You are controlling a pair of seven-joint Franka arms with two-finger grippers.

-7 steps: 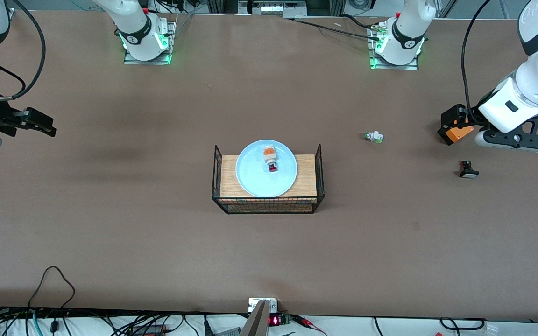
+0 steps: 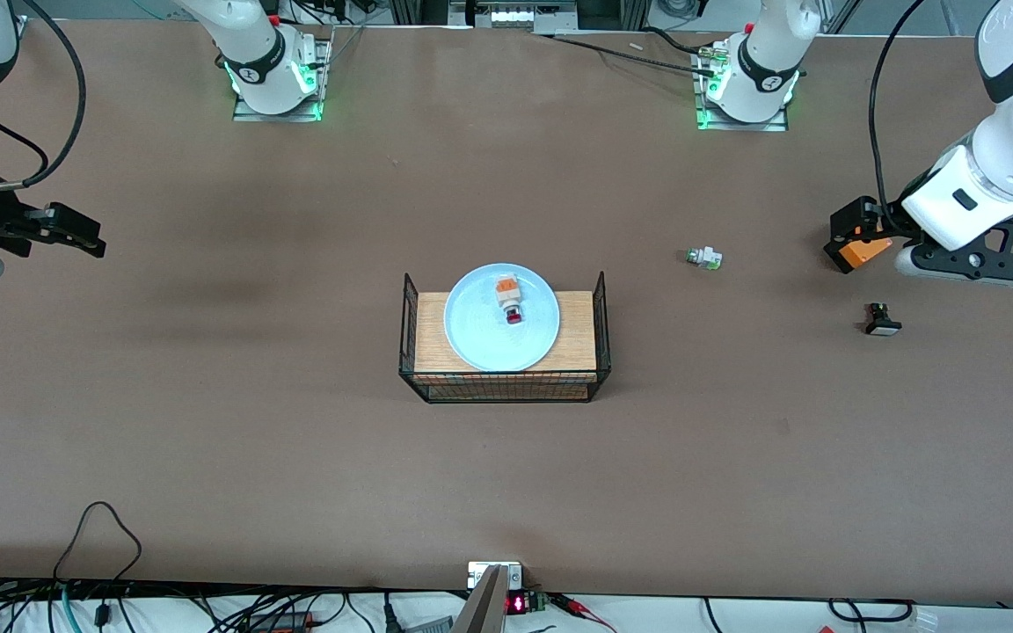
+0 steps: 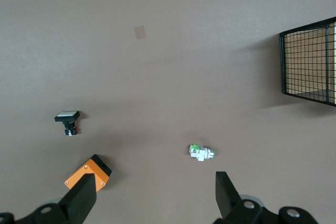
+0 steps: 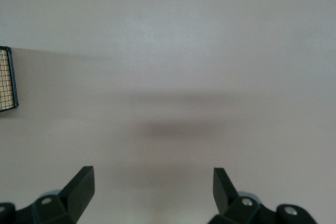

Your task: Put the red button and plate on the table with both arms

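Round light blue plate [image 2: 501,330] resting on a small wooden shelf with black wire sides [image 2: 504,341] mid brown tabletop [image 2: 295,457], red-capped white button with orange end [image 2: 508,299] lying on it, both black grippers, left [image 2: 849,236] and right [image 2: 76,233], hovering at the table's ends

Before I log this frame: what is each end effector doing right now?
Left end effector: open, holding nothing, over bare table near the green-capped button.
Right end effector: open, holding nothing, over bare table.

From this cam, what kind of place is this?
Likely a robot lab bench: two arms bolted to a brown table, cables along its near edge, and a wire-sided shelf holding a plate.
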